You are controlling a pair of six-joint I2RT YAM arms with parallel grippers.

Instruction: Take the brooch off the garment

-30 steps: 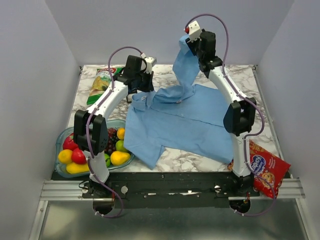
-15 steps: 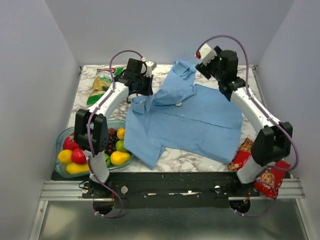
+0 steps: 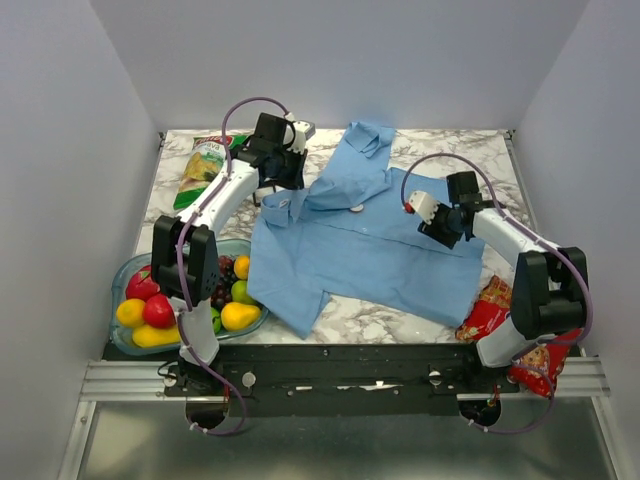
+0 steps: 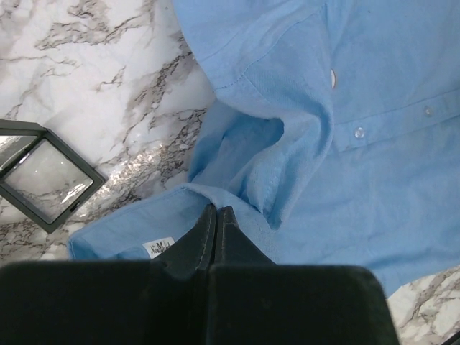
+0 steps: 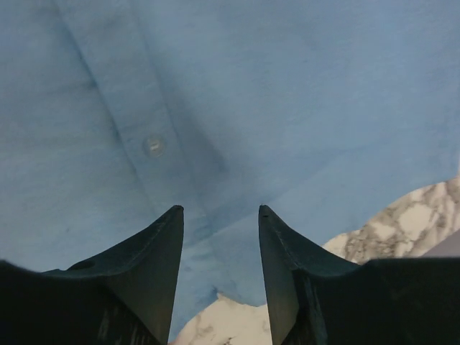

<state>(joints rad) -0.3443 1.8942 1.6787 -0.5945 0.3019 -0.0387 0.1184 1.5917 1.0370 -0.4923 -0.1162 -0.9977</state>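
The light blue shirt point(image 3: 370, 250) lies spread on the marble table, its collar at the far left. A small pale round piece point(image 3: 357, 208) sits on the chest beside the front placket near the collar; it may be the brooch, and it also shows in the left wrist view point(image 4: 332, 77). My left gripper point(image 3: 283, 183) is shut on the collar's edge point(image 4: 237, 205), beside the neck label point(image 4: 158, 246). My right gripper point(image 3: 438, 228) is open and empty, low over the shirt's right side. In its wrist view it point(image 5: 219, 208) hovers over flat cloth with a button point(image 5: 152, 146).
A clear dark-framed display box point(image 4: 43, 180) lies on the table left of the collar. A bowl of fruit point(image 3: 135, 345) stands at the near left. A green snack bag point(image 3: 205, 165) lies at the far left and a red cookie bag point(image 3: 530, 345) at the near right.
My right gripper let go of the shirt part it held high; that cloth dropped onto the table. The right arm swung down and now hangs open over the shirt. The left arm stayed.
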